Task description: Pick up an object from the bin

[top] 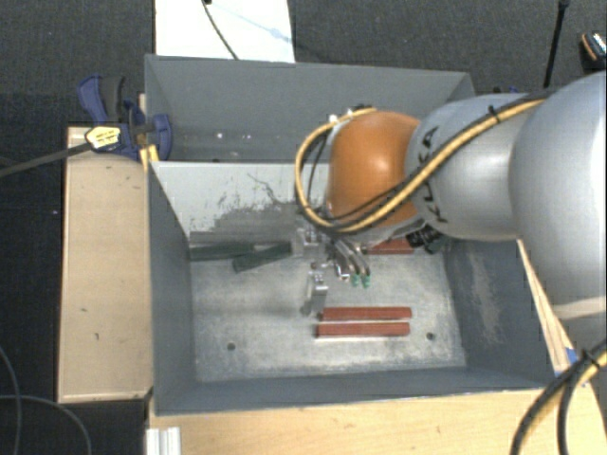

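My gripper [316,296] hangs low over the middle of the bin floor, below the orange cover. Just to its right and slightly nearer the front lie two long red-brown bars [363,321], parallel and close together; the gripper's tip stands by their left end. To the gripper's left, near the back wall, lies a dark grey elongated tool [237,251], apart from the gripper. Another red-brown piece [389,247] peeks out from under the arm at the back right, mostly hidden.
The arm and its orange cover with yellow cables overhang the bin's right and back part. Bare floor lies at the front left and along the front wall.
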